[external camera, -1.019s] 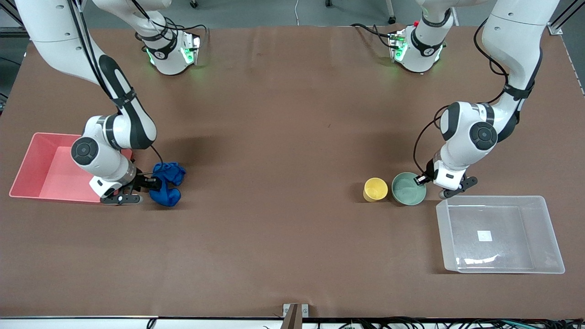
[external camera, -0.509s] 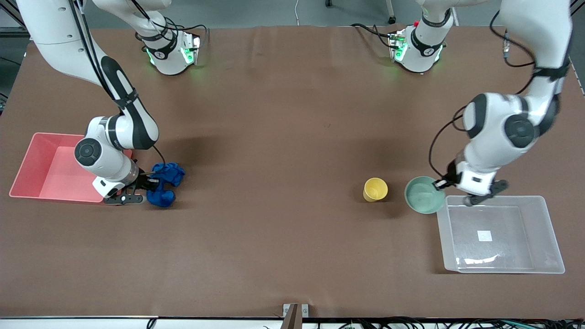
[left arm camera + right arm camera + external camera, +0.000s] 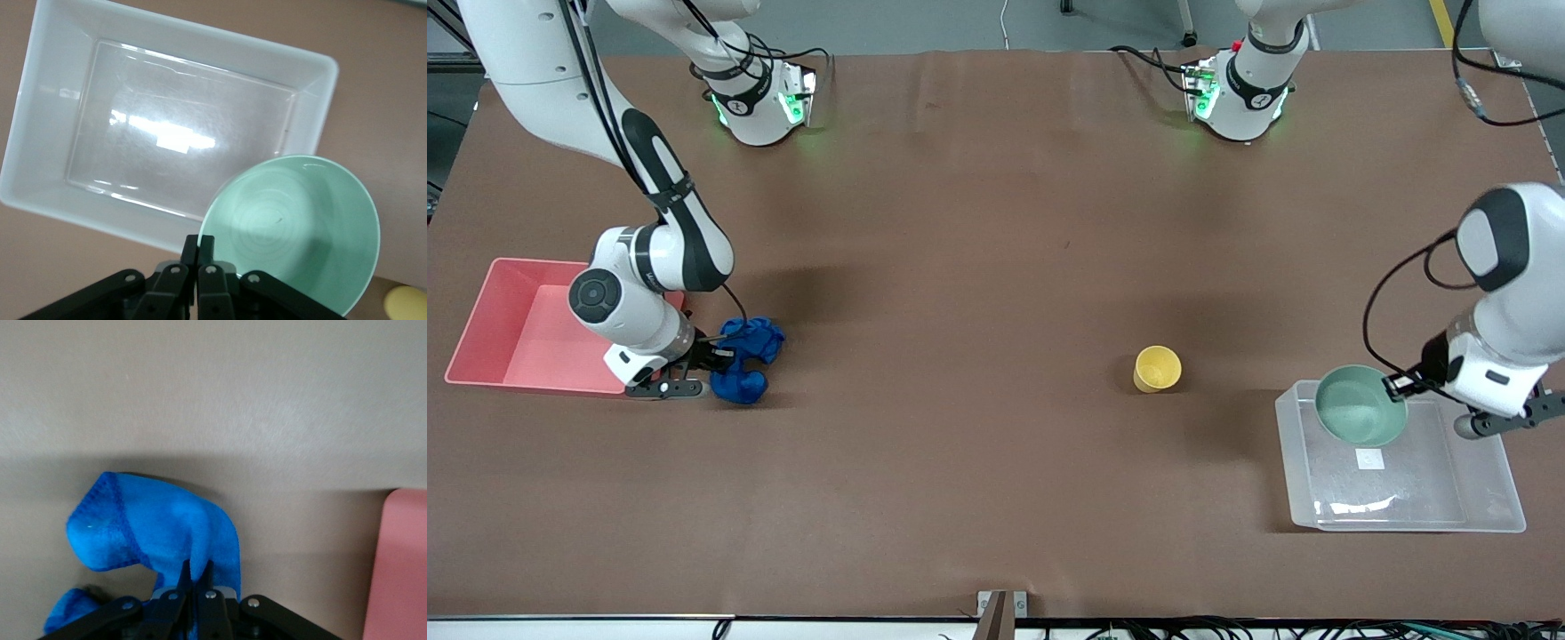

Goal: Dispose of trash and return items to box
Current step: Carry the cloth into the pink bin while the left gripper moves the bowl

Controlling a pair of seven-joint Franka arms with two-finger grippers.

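Left gripper (image 3: pixel 1396 384): you had it pinching the bowl (image 3: pixel 1360 417) by its rim, over the box (image 3: pixel 1485 520).
Right gripper (image 3: pixel 710 357): clamped on the trash (image 3: pixel 745 369), beside the pink bin's (image 3: pixel 480 311) 3 o'clock wall.
Cup (image 3: pixel 1157 368): stood on the surface (image 3: pixel 960 267).
Risk: your thin rim pinch could slip, dropping the bowl onto the box wall.

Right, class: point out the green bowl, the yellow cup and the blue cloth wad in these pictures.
green bowl (image 3: pixel 1360 418), front view, the middle of its inside.
yellow cup (image 3: pixel 1158 368), front view, its open top.
blue cloth wad (image 3: pixel 743 364), front view, the middle of the bunched fabric.
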